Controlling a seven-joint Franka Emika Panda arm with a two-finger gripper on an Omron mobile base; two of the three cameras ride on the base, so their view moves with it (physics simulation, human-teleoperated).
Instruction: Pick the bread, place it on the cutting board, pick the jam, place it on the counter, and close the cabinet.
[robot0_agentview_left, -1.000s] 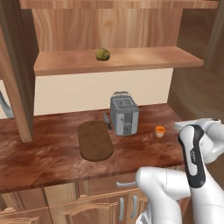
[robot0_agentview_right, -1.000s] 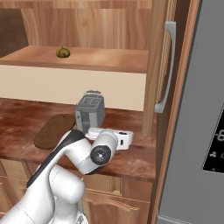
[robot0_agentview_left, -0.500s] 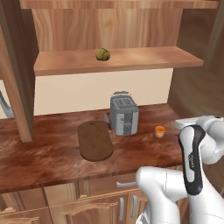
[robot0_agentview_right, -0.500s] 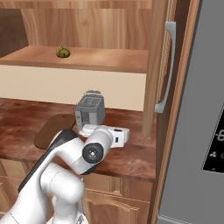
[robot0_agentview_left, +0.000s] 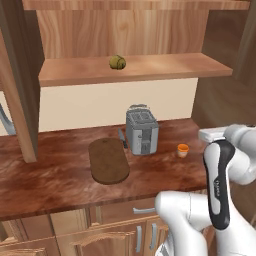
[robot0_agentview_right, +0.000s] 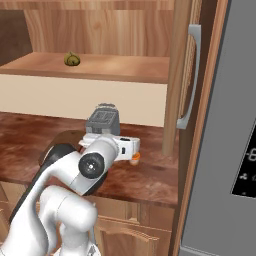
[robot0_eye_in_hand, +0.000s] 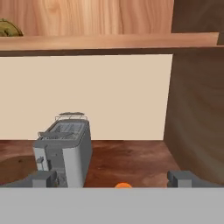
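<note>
**Bread's on the shelf, nothing grabbed yet**

The small round olive-yellow lumpy bread (robot0_agentview_left: 117, 62) sits alone on the light wooden shelf (robot0_agentview_left: 165, 67) inside the open light-brown upper cabinet (robot0_agentview_right: 180, 75), a bit back from the front lip. The jaws (robot0_eye_in_hand: 112, 179) are spread wide and hold nothing; in the hand view they point level at the back wall, low down by the grey metal toaster (robot0_agentview_left: 141, 131).

I'd guess the bread is light and a bit squishy, so pinch it across the middle, gently. Being round, it could roll if nudged.

Plenty of bare shelf either side of it, but the shelf's front edge and the cabinet's side panels box in the approach. The flat dark-brown oval cutting board (robot0_agentview_left: 108, 161) lies on the reddish-brown glossy counter (robot0_agentview_left: 50, 175) just left of the toaster, top free. The tiny squat orange jam jar (robot0_agentview_left: 183, 150) stands on the counter right of the toaster.
</note>
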